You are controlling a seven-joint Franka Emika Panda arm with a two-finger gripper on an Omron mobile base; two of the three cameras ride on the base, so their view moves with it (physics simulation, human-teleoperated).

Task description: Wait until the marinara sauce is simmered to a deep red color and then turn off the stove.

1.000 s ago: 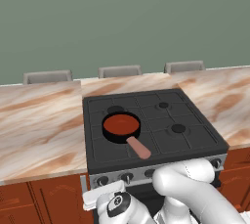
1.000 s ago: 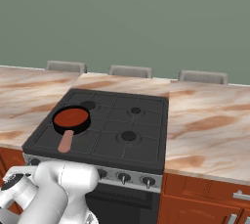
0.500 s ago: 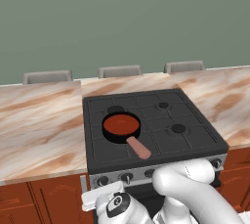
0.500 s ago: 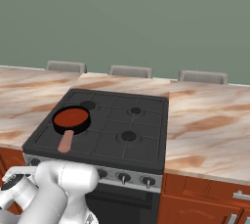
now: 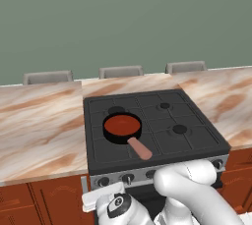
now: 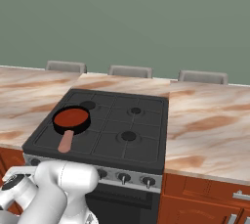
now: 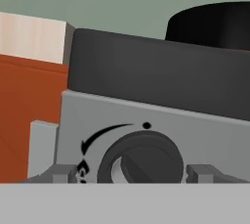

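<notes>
The marinara sauce (image 5: 122, 125) (image 6: 72, 117) is a deep red disc in a small black pan on the front left burner of the stove (image 5: 197, 143) (image 6: 141, 135). The pan's pinkish handle (image 5: 140, 149) points toward the front panel. My arm bends down in front of the stove's left end. In the hand view, my gripper (image 7: 132, 173) faces a dark round knob (image 7: 141, 159) on the silver panel. One finger (image 7: 63, 173) stands on each side of the knob, with small gaps, so the gripper is open. The pan's black wall (image 7: 215, 22) rises above the cooktop edge.
Marbled tan countertop (image 5: 39, 126) (image 6: 210, 125) runs on both sides of the stove. Three grey chair backs (image 5: 120, 71) stand behind it. Red-brown cabinet fronts (image 6: 205, 201) lie below. More knobs (image 6: 123, 177) line the panel to the right.
</notes>
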